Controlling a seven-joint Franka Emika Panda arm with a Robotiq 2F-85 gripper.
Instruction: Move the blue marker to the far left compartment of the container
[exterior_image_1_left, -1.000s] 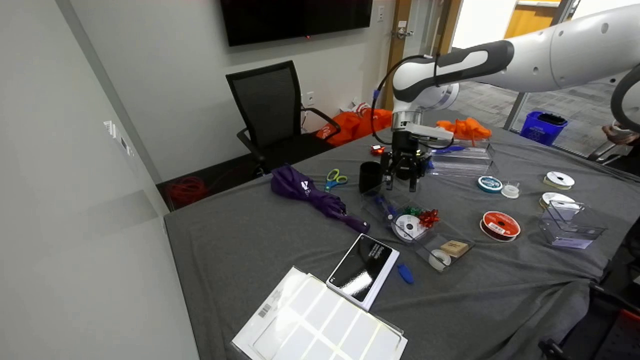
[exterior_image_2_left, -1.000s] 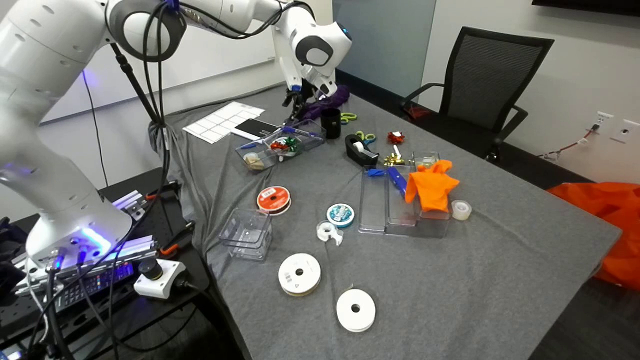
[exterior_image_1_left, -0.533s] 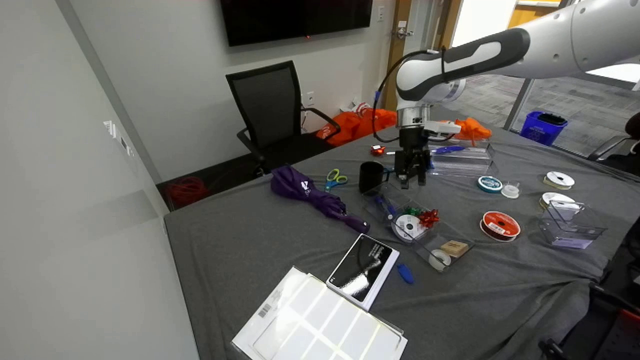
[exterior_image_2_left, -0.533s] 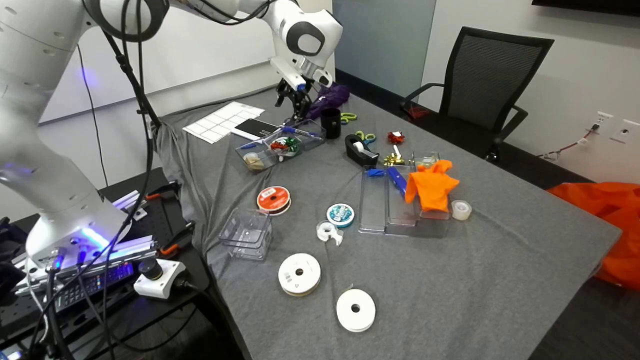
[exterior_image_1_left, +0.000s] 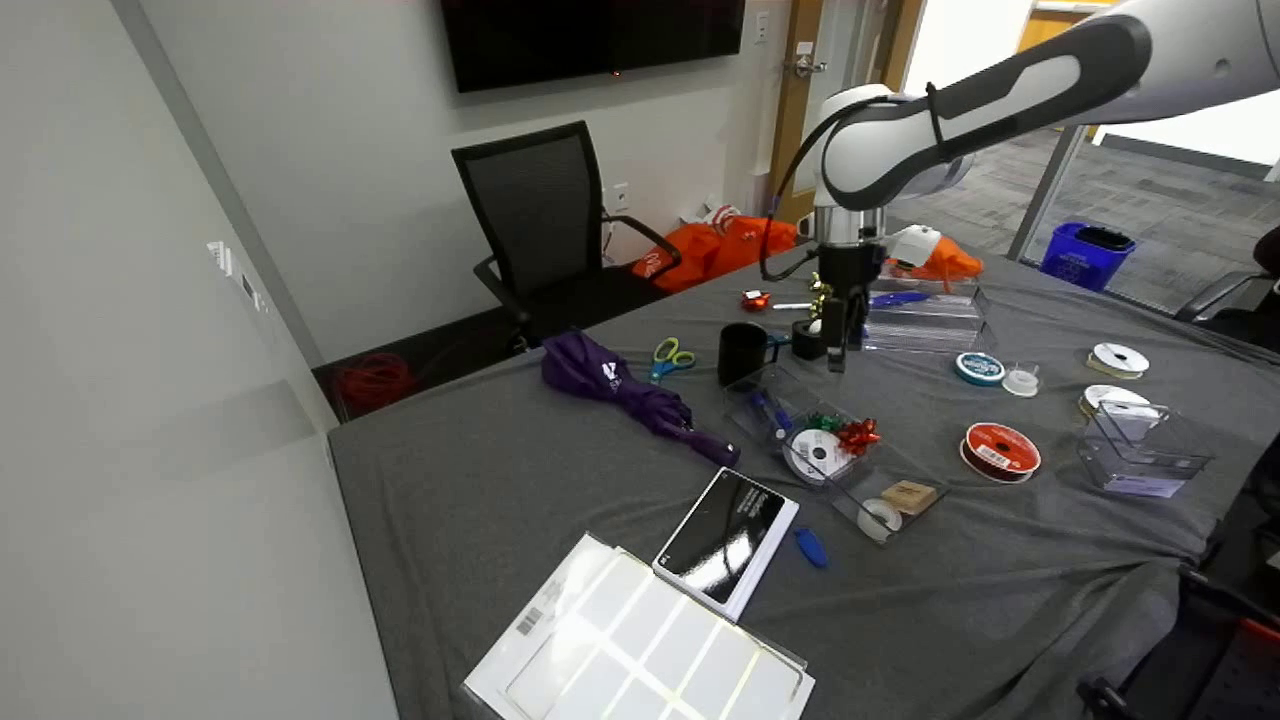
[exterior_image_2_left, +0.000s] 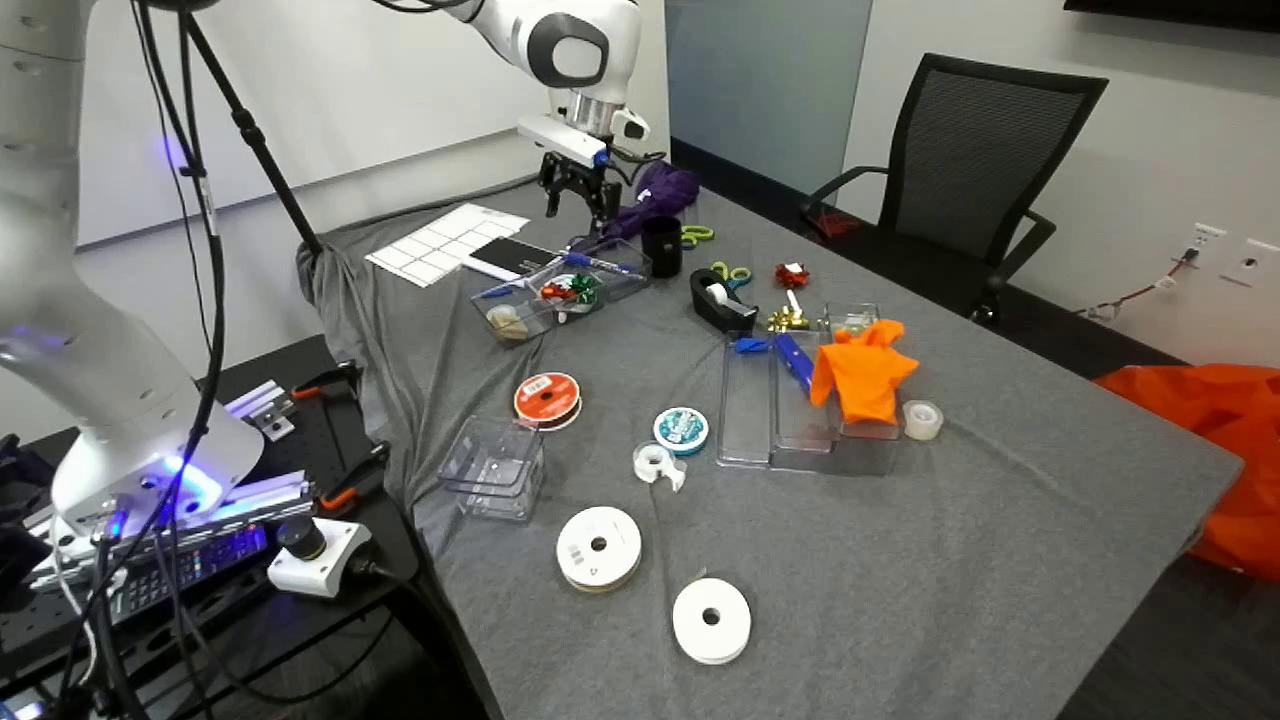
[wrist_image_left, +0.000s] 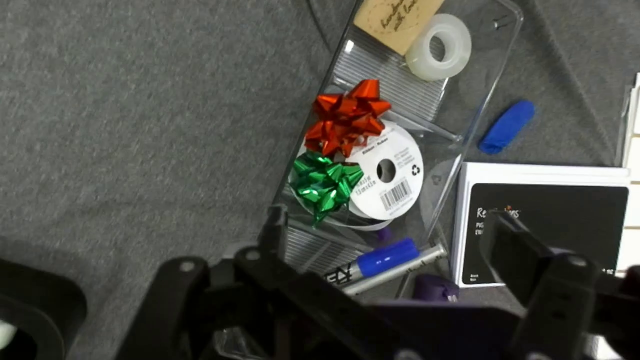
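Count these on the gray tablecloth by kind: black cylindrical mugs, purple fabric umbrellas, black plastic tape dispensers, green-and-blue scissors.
Black cylindrical mug: 1
Purple fabric umbrella: 1
Black plastic tape dispenser: 1
Green-and-blue scissors: 2
Total: 5

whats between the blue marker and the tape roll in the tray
A white ribbon spool, overlapped by a red bow and a green bow, in the wrist view.

Wrist view: spool (wrist_image_left: 397, 182) in middle compartment of tray (wrist_image_left: 415, 95), marker (wrist_image_left: 385, 258) in 6 o'clock compartment, tape roll (wrist_image_left: 457, 54) in 1 o'clock compartment; box (wrist_image_left: 560, 212) outside at 4 o'clock. Exterior view: container (exterior_image_2_left: 745, 405) at tray's 4 o'clock, cloth (exterior_image_2_left: 865, 375) atop.
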